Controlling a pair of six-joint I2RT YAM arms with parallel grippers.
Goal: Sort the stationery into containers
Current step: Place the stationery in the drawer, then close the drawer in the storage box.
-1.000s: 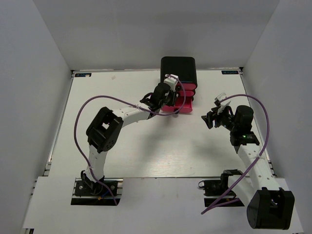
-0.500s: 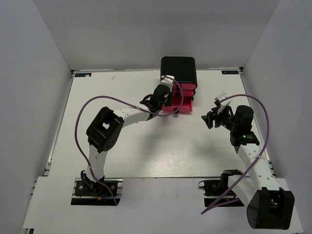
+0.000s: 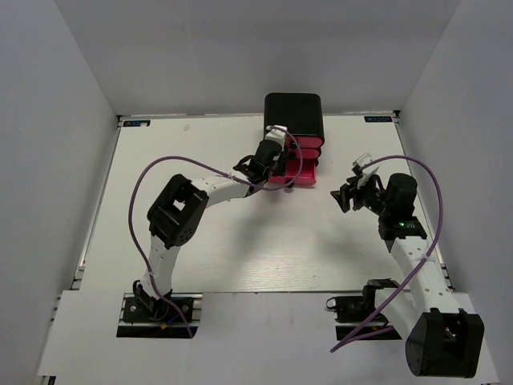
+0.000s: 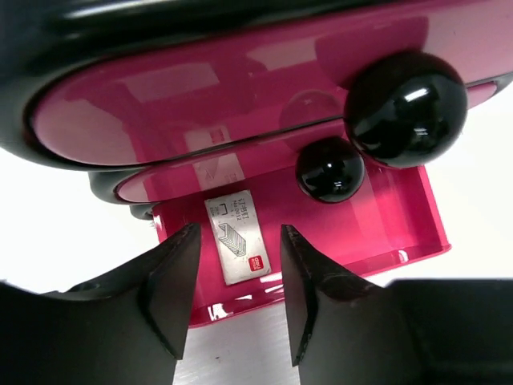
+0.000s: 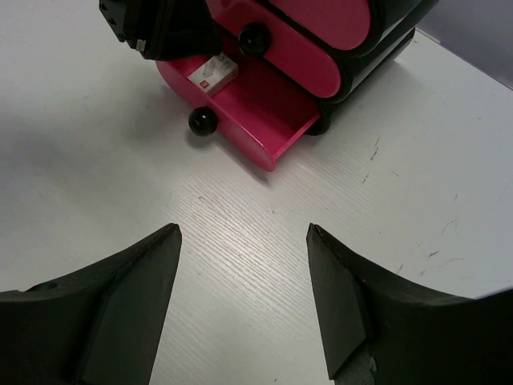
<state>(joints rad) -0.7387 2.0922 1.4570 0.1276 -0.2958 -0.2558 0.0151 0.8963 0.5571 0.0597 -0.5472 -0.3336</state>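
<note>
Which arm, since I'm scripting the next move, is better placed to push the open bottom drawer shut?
Left, probably. The left end effector hangs open directly over the open drawer, close to its knob. The right end effector faces the drawer from a distance, with bare table between.

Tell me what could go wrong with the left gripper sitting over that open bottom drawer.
The left gripper stands open astride the small white box lying in the bottom drawer; pulling out crooked could drag the box along. The black knob of a closed drawer sits close by, so a steep lift might clip it. The drawer could also be left open.
</note>
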